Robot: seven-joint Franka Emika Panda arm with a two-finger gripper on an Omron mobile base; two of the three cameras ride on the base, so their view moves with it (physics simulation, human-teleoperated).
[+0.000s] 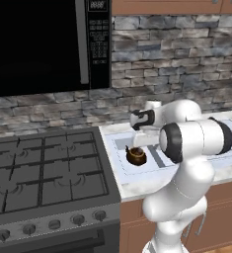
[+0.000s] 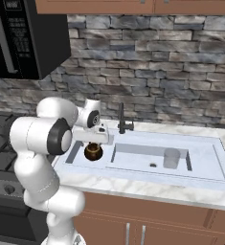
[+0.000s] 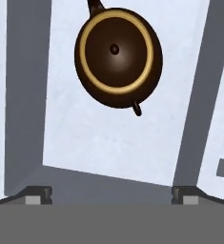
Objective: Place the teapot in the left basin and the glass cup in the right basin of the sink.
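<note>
Taking the sink [image 2: 219, 158] as landmark and going from the near side outward: the gripper [image 3: 111, 193] hangs over the left basin [image 3: 104, 143], its 2 fingers spread wide with nothing between them. Below it the teapot [image 3: 117, 57] stands upright on that basin's floor, lid knob facing straight up at the hand. Its long axis runs through spout and handle, and in the hand view 1 stub points toward the gripper and the other away; which is the spout I cannot tell. Farther along, the glass cup [image 2: 171, 158] stands upright in the right basin [image 2: 147, 160], near its far right wall. Both placements look done, so the step in hand seems to be release; the next move should lift the arm straight up without knocking the pot.
</note>
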